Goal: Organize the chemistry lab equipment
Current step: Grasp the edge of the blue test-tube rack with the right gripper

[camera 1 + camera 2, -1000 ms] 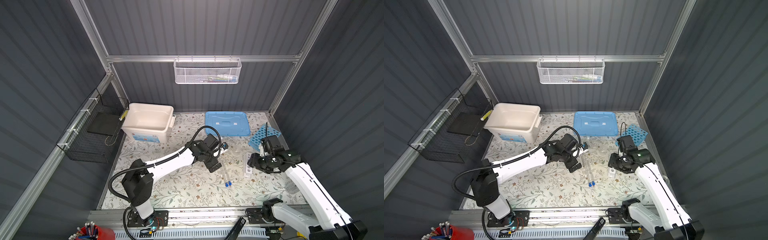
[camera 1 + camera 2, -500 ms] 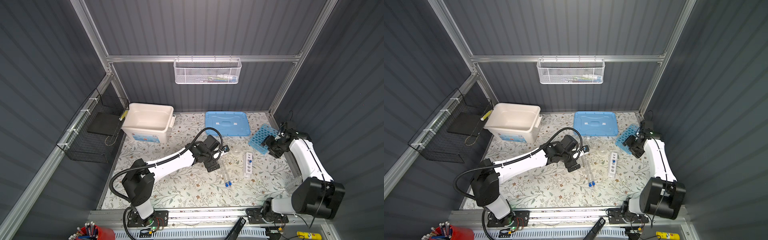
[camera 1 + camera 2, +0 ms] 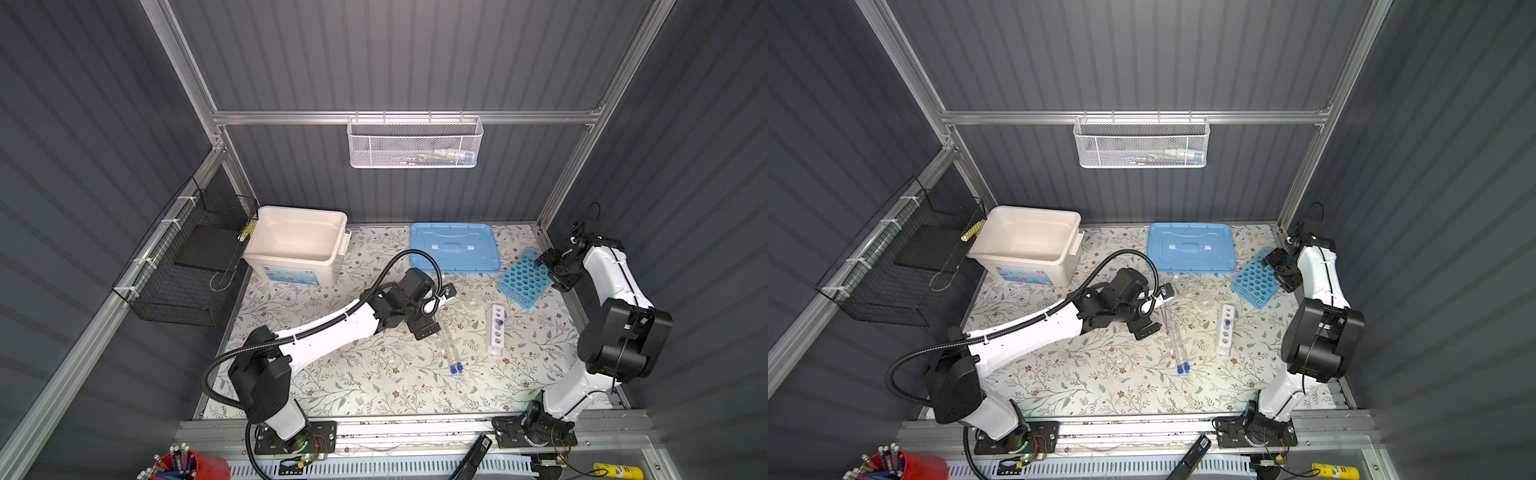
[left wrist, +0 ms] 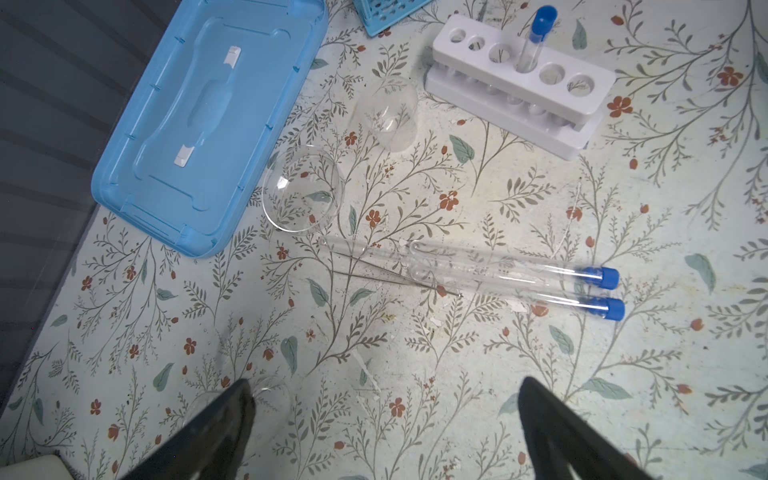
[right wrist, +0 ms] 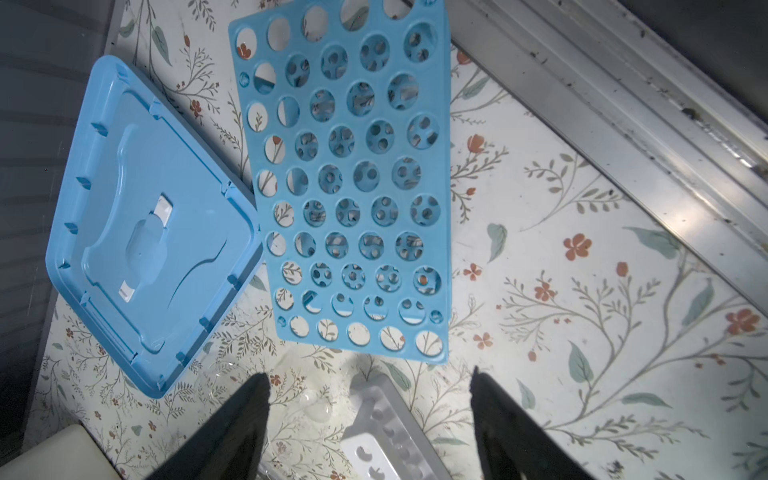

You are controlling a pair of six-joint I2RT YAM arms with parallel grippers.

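A blue many-holed rack [image 3: 524,277] [image 5: 349,183] lies at the back right. My right gripper [image 3: 555,271] [image 5: 369,376] hangs open just beside it, holding nothing. The small white rack [image 3: 496,328] [image 4: 515,79] stands mid-table with one blue-capped tube [image 4: 534,37] upright in it. Two long blue-capped tubes [image 3: 451,345] [image 4: 511,278] lie side by side, with thin rods [image 4: 395,274] beside them. A clear dish [image 4: 303,193] and a clear beaker [image 4: 388,114] sit near the lid. My left gripper [image 3: 437,311] [image 4: 384,386] is open over bare mat, with another glass piece [image 4: 266,395] by one finger.
The big white bin [image 3: 297,245] stands at the back left and its light-blue lid [image 3: 455,247] lies flat at the back middle. A black wire basket [image 3: 187,266] hangs on the left wall. An aluminium rail [image 5: 623,104] borders the mat close to the right gripper.
My right arm swung from over the white rack back to the right wall beside the blue rack, its jaws widening. The left arm barely shifted.
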